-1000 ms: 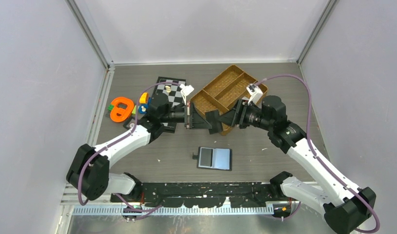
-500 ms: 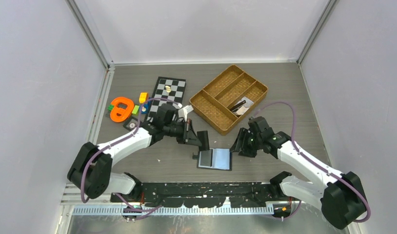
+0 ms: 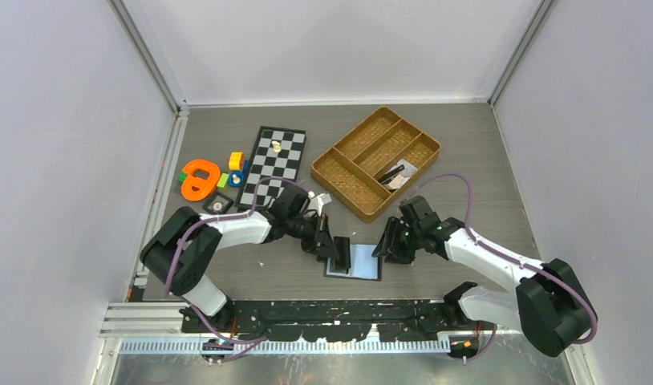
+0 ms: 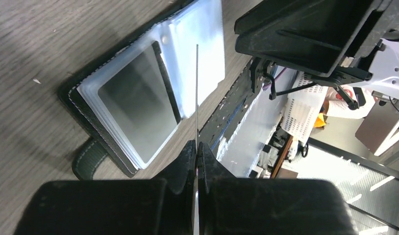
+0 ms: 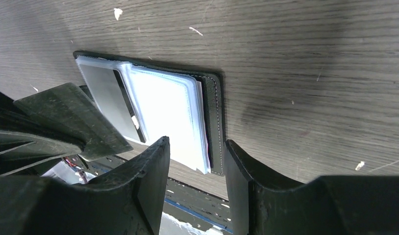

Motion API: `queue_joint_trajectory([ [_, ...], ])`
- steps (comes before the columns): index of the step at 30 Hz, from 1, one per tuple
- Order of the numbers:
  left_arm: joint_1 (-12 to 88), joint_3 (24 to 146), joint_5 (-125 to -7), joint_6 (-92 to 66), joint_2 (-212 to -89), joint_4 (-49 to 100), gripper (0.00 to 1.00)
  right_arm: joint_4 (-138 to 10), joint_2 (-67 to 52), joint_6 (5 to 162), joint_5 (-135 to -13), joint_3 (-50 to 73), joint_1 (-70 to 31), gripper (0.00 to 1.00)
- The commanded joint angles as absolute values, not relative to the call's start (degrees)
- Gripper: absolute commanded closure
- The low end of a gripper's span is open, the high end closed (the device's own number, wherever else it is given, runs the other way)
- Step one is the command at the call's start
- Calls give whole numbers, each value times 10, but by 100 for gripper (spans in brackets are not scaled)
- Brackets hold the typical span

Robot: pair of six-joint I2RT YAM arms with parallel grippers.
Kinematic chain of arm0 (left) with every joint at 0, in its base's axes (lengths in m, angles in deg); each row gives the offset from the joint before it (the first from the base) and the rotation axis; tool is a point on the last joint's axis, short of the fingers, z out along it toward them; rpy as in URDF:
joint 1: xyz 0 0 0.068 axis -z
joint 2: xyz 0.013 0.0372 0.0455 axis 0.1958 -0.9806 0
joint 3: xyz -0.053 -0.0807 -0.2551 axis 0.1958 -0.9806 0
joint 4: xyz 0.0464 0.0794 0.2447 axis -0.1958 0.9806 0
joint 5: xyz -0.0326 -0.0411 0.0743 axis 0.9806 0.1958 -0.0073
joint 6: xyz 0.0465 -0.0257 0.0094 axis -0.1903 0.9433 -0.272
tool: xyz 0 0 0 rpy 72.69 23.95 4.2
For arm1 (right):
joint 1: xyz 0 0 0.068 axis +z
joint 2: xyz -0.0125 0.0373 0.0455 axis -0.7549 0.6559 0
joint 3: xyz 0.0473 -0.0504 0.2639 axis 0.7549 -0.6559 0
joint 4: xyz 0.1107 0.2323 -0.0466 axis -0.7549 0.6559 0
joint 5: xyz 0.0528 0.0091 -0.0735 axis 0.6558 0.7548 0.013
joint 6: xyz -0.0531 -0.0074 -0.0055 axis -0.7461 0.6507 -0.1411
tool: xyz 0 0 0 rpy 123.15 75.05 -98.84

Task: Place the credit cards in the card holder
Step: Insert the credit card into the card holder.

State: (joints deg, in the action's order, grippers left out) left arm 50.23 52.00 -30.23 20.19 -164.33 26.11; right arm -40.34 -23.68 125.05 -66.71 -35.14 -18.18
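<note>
Grey wood-grain table, with the black card holder lying open near the front edge. Left gripper is pressed together on a thin card (held edge-on, likely to slide into a clear sleeve). Right gripper, jaws partly spread, hovers over the holder's right edge, probably to steady it

Card holder left half hidden under left pincer.

Grey wood-grain table, white walls, alu corner posts
</note>
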Motion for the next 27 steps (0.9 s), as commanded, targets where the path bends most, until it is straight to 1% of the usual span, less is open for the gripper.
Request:
queue_joint_trajectory([
  [1,506,517,-269,214,-1677,197,100,-439,-226,1260,-659,-360,-176,50],
  [7,506,516,-268,206,-1715,178,100,-447,-214,1261,-657,-366,-174,50],
  [27,506,527,-252,195,-1754,163,100,-451,-204,1267,-659,-367,-168,52],
])
